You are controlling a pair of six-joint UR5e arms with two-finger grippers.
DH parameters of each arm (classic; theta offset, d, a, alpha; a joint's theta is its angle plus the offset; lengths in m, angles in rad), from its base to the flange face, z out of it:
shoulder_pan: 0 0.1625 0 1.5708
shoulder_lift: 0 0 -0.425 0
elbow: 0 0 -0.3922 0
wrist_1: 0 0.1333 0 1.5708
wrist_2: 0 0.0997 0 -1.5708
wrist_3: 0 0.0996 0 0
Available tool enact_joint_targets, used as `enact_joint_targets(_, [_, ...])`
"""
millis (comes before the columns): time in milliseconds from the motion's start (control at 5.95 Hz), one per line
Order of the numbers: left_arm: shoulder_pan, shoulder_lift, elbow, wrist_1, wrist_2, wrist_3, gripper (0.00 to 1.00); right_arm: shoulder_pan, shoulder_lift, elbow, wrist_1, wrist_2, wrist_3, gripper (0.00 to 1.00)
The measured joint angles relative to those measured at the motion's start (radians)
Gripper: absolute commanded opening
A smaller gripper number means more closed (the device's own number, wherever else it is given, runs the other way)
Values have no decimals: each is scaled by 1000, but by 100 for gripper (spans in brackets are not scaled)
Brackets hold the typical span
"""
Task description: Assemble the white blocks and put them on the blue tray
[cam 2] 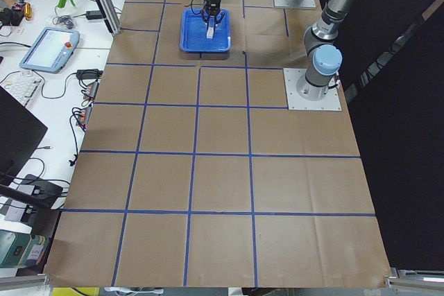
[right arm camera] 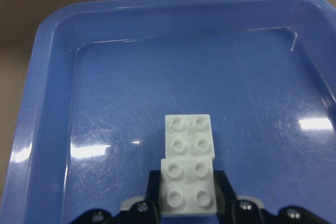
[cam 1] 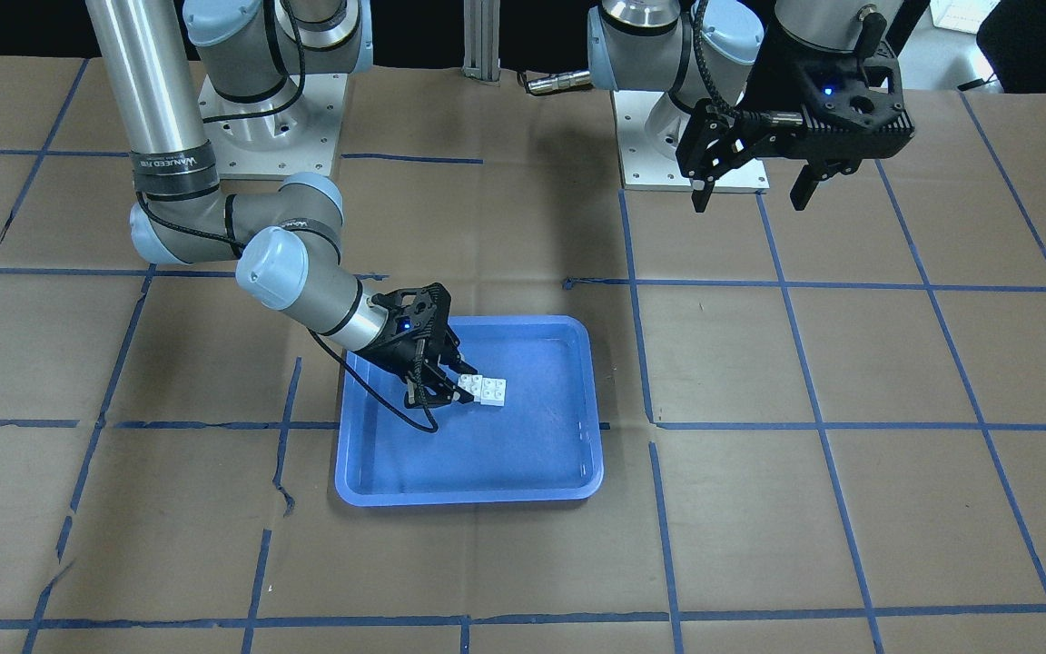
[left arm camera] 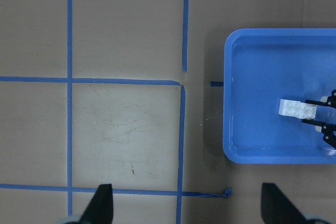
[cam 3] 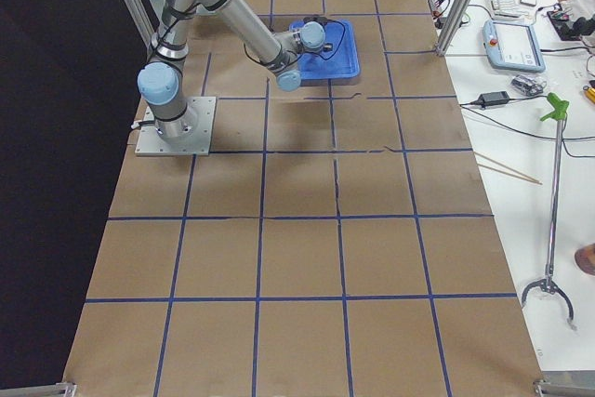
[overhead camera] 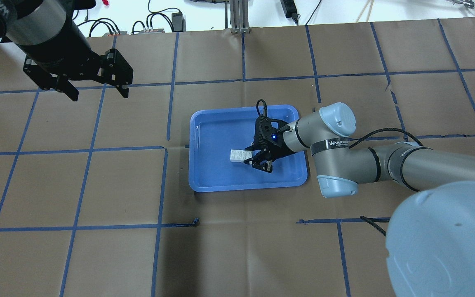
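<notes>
The right jaws, reaching in from 3 o'clock in the overhead view, are closed snugly on the near end of the white blocks (overhead camera: 239,155), two studded bricks joined in a short row. The blocks sit inside the blue tray (overhead camera: 217,132), close to its centre. The tray lies on a brown-paper surface (overhead camera: 97,185) gridded with blue tape. At 10 o'clock from the tray, well apart, the left jaws hang wide open and empty above the surface.
</notes>
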Motion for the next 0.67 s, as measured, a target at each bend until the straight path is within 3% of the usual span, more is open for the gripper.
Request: enact_joint_targets(672, [-1, 7, -2, -1, 1, 0, 100, 0, 1, 0, -15, 1, 1, 28])
